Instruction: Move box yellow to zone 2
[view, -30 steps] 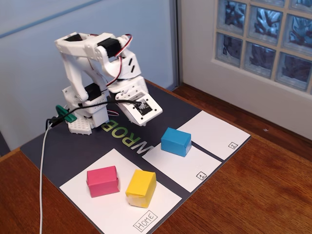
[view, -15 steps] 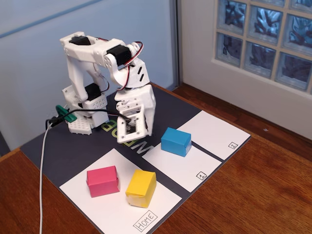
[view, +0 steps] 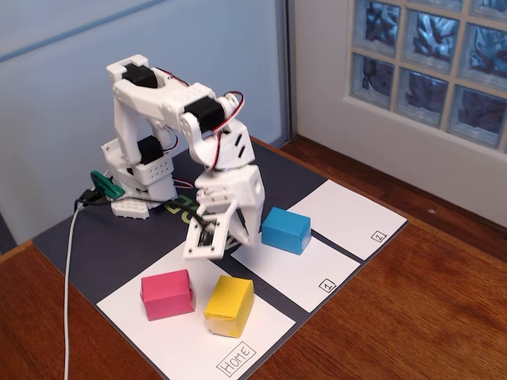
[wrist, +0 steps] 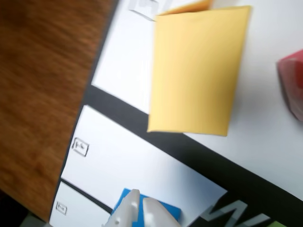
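So the box yellow [view: 229,305] sat on the Home sheet [view: 170,340], just beside the pink box [view: 167,294] and nearer the printed "Home" label than that one. Its long side ran roughly from the label end toward the arm, tilted a bit against the sheet's edges. The gripper [view: 218,237] hung above the far edge of the Home sheet, so the box lay forward and below the fingers, toward the camera in the fixed view. The jaws looked spread apart, holding nothing. In the wrist view the box [wrist: 196,71] filled the upper middle. Zone 2 [view: 348,218] was well apart, past the blue box [view: 285,229] and the sheet marked 1 [view: 305,273].
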Controlling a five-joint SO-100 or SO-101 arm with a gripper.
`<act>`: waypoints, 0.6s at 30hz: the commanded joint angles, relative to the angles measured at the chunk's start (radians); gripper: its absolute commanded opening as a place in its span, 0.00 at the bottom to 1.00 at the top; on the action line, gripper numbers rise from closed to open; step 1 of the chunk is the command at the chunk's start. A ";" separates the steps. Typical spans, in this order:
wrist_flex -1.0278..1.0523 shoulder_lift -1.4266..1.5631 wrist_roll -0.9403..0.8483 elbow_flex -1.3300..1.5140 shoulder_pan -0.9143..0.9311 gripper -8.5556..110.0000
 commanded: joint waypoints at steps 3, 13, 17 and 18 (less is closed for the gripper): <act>-0.021 -0.072 0.087 -0.126 0.029 0.11; -0.071 -0.175 -0.034 -0.221 0.043 0.35; -0.121 -0.195 -0.055 -0.229 0.041 0.41; -0.129 -0.198 -0.061 -0.230 0.040 0.43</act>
